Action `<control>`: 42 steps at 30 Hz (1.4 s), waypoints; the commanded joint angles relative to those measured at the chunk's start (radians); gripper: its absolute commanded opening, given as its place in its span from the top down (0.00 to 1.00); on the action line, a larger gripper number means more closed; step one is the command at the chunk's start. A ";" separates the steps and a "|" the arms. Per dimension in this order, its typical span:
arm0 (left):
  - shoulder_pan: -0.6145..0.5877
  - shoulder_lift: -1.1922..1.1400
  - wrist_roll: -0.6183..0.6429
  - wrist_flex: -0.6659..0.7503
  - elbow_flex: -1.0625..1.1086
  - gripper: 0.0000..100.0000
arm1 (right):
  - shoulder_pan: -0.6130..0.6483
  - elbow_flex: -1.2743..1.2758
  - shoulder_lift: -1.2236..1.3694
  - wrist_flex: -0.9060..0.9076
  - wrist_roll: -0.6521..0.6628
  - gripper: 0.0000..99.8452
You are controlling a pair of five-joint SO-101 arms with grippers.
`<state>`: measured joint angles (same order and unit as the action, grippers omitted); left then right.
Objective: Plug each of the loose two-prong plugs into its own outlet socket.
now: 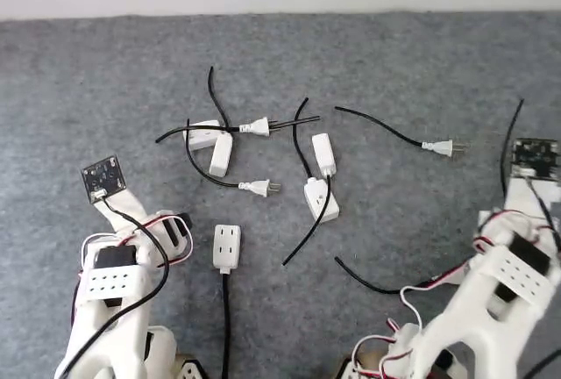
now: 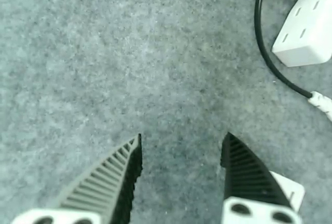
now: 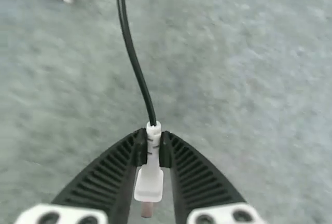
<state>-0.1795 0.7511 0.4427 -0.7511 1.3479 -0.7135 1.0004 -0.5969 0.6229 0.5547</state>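
Your right end effector [image 3: 153,134] is clenched on a two-prong plug [image 3: 149,182], pinched between its fingers. Your left end effector [image 2: 183,138] hangs released over the tabletop [image 2: 104,53], with an outlet socket [image 2: 306,27] nearby, untouched.

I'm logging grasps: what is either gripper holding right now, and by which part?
The right gripper pinches a white plug by its body, where the cord enters; the left gripper holds nothing.

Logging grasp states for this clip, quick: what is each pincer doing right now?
Left pincer: open, holding nothing, above the grey mat.
Right pincer: closed on a white two-prong plug.
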 commanded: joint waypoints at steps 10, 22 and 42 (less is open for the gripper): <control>-0.002 0.002 0.003 0.002 -0.044 0.77 | -0.099 0.048 0.165 -0.104 0.325 0.95; -0.002 0.002 0.003 0.002 -0.044 0.77 | -0.061 0.011 0.196 -0.139 0.169 0.92; -0.002 0.002 0.003 0.000 -0.044 0.77 | -0.163 0.095 0.113 -0.102 0.110 0.99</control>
<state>-0.1795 0.7511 0.4427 -0.7511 1.3479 -0.9268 1.1001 -0.4496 0.5217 0.6575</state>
